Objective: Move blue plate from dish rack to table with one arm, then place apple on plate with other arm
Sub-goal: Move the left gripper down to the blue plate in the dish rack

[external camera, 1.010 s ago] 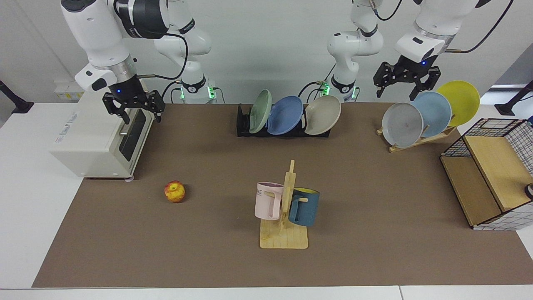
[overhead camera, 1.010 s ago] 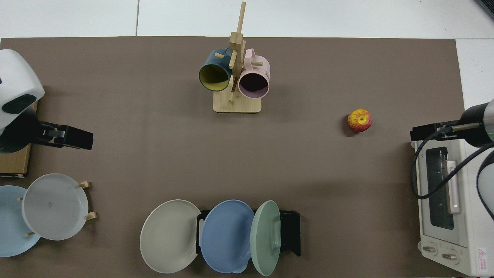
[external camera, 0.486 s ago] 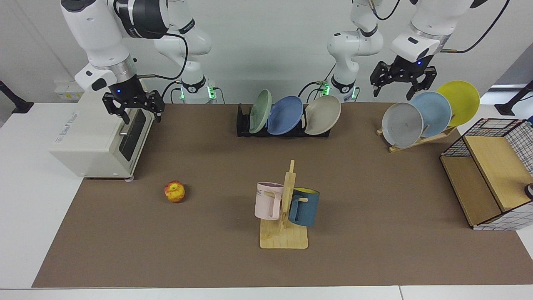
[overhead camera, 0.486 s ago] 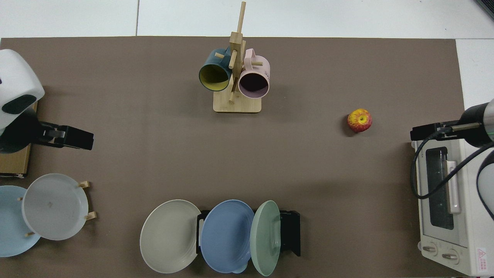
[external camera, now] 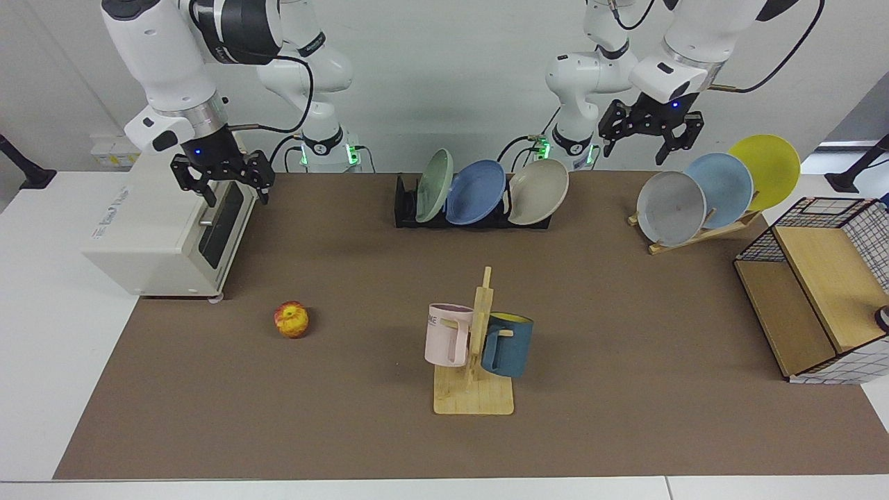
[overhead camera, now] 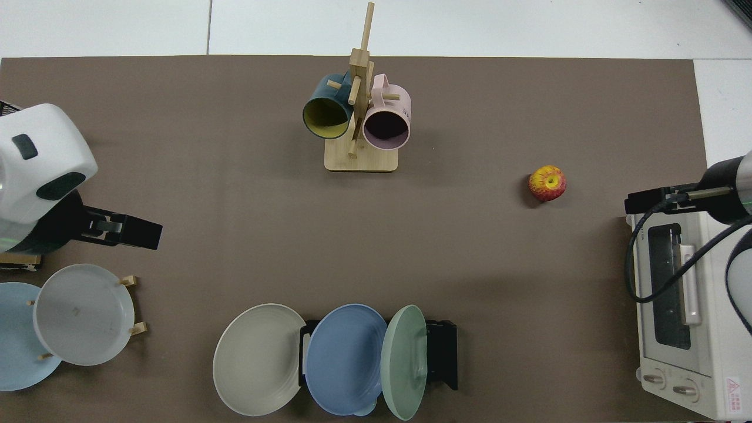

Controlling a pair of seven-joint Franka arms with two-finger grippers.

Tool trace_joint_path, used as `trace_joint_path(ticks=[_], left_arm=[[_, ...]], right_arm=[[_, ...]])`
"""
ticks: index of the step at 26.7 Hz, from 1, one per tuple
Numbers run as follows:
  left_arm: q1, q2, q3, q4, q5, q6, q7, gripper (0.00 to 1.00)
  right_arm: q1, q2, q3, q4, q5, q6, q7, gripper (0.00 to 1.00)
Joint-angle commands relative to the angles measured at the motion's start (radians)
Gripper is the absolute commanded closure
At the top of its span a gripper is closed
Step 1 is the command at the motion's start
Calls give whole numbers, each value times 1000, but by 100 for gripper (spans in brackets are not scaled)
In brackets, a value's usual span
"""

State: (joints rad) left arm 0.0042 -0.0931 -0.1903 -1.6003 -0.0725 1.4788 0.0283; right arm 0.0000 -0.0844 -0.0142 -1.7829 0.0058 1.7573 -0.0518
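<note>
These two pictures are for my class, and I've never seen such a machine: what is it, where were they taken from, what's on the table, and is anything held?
Two white jointed robot arms work at a brown-matted table. One picture faces them; one looks straight down. The left tool hangs open above the wooden rack's plates; the right tool waits, open, over a white toaster oven. Neither holds anything. The round periwinkle-blue plate stands in the black slotted rack between two others. The small red-and-yellow apple lies alone on the mat.

One camera looks across the worktop (external camera: pixel 625 361) at both arms' bases from slightly above. The other looks straight down, turned half round against the first. Both take in the rack (external camera: pixel 406 208) (overhead camera: pixel 443 352), apple (external camera: pixel 292 319) (overhead camera: pixel 547 183) and mug stand (external camera: pixel 476 375) (overhead camera: pixel 359 117).
</note>
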Motion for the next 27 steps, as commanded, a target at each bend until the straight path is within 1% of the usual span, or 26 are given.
trace_joint_path(ticks=[1, 5, 8, 12, 14, 16, 19, 21, 23, 27], left_arm=[[-36, -68, 6, -147, -38, 60, 10, 0], [-69, -79, 6, -199, -46, 80, 2, 0], [-98, -79, 6, -239, -91, 101, 2, 0], [-128, -88, 5, -320, -121, 185, 4, 1], [-162, -97, 3, -372, -124, 222, 2, 1], [-170, -150, 3, -446, -131, 270, 4, 1], [-174, -206, 2, -539, -185, 310, 16, 1], [-200, -211, 2, -573, -202, 334, 41, 1], [-228, -197, 2, -590, -213, 363, 41, 1], [-262, -198, 2, -644, -236, 406, 36, 1]], right_arm=[[-17, -20, 6, -21, -6, 10, -36, 0], [-17, -20, 6, -21, -6, 10, -36, 0], [-17, -20, 6, -21, -6, 11, -36, 0], [-17, -20, 6, -21, -6, 11, -36, 0], [-17, -20, 6, -21, -6, 11, -36, 0], [-17, -20, 6, -21, -6, 11, -36, 0], [-17, -20, 6, -21, -6, 11, -36, 0], [-17, -20, 6, -21, -6, 11, -36, 0], [-17, -20, 6, -21, -6, 11, -36, 0], [-17, -20, 6, -21, -6, 11, -36, 0]])
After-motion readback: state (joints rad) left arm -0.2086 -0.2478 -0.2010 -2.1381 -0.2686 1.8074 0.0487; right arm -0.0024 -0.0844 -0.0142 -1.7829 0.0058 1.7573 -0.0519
